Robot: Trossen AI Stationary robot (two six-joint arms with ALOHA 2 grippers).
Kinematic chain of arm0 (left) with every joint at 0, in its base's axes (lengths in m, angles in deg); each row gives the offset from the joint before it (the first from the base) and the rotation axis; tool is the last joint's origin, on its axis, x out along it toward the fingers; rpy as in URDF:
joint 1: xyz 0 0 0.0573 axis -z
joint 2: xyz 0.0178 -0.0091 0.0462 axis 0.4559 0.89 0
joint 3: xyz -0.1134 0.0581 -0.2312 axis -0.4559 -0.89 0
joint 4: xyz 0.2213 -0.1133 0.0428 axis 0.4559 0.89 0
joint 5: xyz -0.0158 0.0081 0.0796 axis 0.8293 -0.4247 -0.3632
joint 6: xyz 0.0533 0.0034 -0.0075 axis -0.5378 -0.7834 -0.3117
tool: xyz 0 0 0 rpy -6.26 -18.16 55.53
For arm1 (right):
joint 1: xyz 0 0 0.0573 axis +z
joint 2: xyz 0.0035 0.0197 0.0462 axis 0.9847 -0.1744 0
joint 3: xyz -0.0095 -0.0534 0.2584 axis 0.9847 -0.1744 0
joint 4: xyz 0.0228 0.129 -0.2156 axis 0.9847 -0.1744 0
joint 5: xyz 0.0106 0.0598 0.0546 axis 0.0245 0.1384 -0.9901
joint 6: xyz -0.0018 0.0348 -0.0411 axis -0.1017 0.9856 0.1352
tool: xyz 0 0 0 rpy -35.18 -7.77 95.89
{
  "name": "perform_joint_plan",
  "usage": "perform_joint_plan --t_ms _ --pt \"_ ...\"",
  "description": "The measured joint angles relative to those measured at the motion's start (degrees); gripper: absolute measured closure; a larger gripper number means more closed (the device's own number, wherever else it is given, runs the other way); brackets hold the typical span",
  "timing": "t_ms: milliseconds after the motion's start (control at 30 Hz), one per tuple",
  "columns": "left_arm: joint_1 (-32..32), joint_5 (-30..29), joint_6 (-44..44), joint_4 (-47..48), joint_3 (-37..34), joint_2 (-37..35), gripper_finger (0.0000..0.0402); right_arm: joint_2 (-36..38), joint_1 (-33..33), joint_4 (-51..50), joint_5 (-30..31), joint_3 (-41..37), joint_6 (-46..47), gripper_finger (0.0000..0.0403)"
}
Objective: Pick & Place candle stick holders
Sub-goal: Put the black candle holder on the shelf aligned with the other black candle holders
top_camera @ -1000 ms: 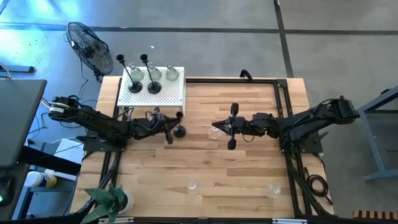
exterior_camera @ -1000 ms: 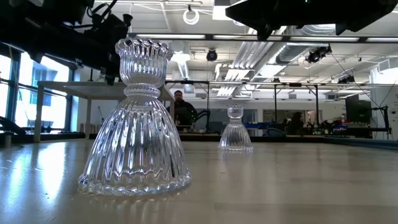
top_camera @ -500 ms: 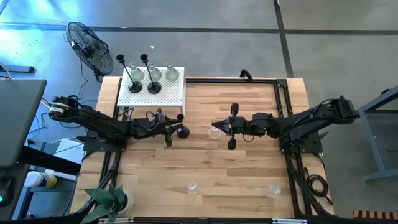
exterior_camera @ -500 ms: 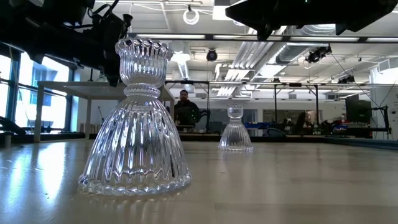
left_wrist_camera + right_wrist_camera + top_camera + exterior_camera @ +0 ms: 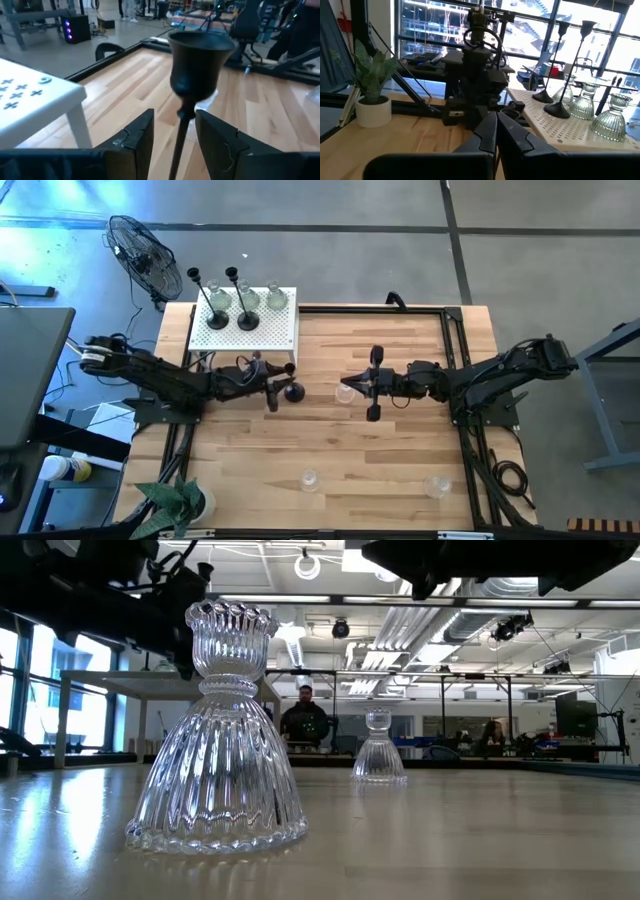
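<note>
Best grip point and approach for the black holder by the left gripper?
Take the black holder on its thin stem, just under the cup. Come level from the left arm's side, as the left gripper already straddles it: the upright stem fits between the fingers, and the cup flares above them.

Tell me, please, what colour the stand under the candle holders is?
The stand is white with small perforations, clearest in the high view.

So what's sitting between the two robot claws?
In the high view, a black candle holder by the left claw and a small clear glass holder by the right claw; bare wood between them.
</note>
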Motion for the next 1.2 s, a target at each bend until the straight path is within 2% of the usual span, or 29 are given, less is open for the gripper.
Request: perform_joint_plan --t_ms 167,333,600,767,967,1067,1200 --pt "-1.22 3.42 -0.24 -5.65 0.01 2.65 0.026 0.0 0.01 0.0 -0.02 0.0 -0.04 0.0401" --pt "-1.0 2.99 -0.67 -8.12 0.03 4.47 0.0271 0.0 0.01 -0.05 -0.02 0.0 -0.24 0.0402" --pt "-1.01 2.74 -2.18 -9.1 0.03 4.58 0.0376 0.0 0.01 -0.1 -0.02 0.0 -0.24 0.0401" --pt "-1.01 0.22 -2.28 -9.78 0.01 4.18 0.037 0.0 0.01 -0.1 -0.02 0.0 -0.24 0.0402" --pt "-1.01 -1.86 -2.11 -11.92 0.04 -0.84 0.037 0.0 0.01 -0.12 -0.02 0.0 -0.24 0.0402" --pt "-1.01 -3.1 -2.37 -8.34 1.78 -4.88 0.0374 0.0 0.01 -0.14 -0.02 0.0 -0.24 0.0401" --pt "-1.01 -4.56 -3.47 1.82 6.96 -9.27 0.0373 0.0 0.01 -0.21 -0.06 0.0 -0.24 0.0402"
